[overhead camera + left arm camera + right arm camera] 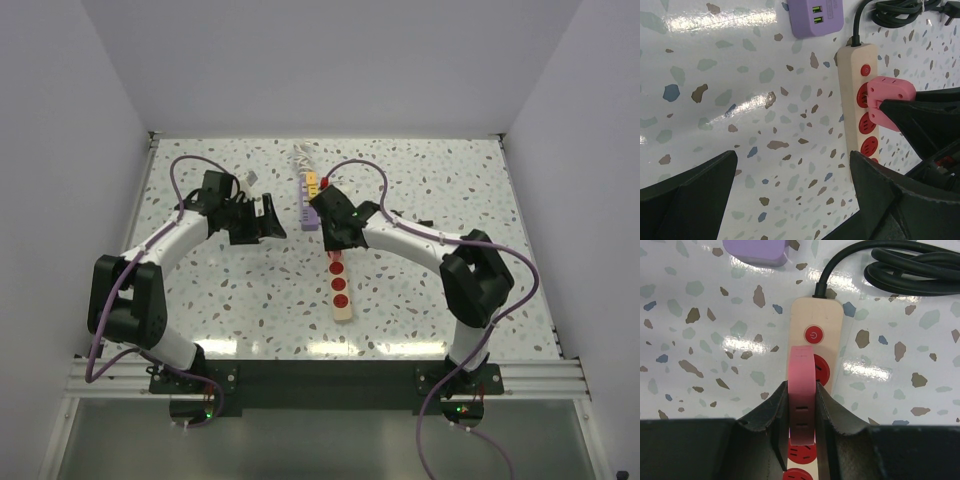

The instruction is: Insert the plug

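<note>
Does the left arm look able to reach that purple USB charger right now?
Probably yes: the open left gripper faces the purple USB charger across bare tabletop, and the right gripper with its pink plug sits off to the side.

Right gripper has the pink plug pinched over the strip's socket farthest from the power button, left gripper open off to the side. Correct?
Not quite. The right gripper pinches the pink plug over the socket nearest the power button on the strip, not the farthest; the right wrist view shows it. The left gripper is open off to the side, as you said.
</note>
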### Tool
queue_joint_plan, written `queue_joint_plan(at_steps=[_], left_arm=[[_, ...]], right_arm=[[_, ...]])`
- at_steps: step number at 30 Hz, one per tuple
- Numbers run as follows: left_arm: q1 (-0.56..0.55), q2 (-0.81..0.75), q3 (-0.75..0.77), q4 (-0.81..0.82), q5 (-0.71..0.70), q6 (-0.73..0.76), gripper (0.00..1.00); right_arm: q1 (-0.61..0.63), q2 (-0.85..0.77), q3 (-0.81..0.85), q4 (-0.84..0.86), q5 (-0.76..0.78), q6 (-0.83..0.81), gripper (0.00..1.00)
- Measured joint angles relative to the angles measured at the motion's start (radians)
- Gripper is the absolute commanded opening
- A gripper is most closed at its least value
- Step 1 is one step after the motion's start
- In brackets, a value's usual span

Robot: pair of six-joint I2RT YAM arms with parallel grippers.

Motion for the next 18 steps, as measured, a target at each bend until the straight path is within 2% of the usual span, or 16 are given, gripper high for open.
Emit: queue_joint_plan(at_steps=[18], left_arm=[[0.005,0.006,0.0,0.006,0.003,0.0,1.0]], right_arm=[[0.019,-0.019,-0.053,0.055,0.04,0.009,0.0]])
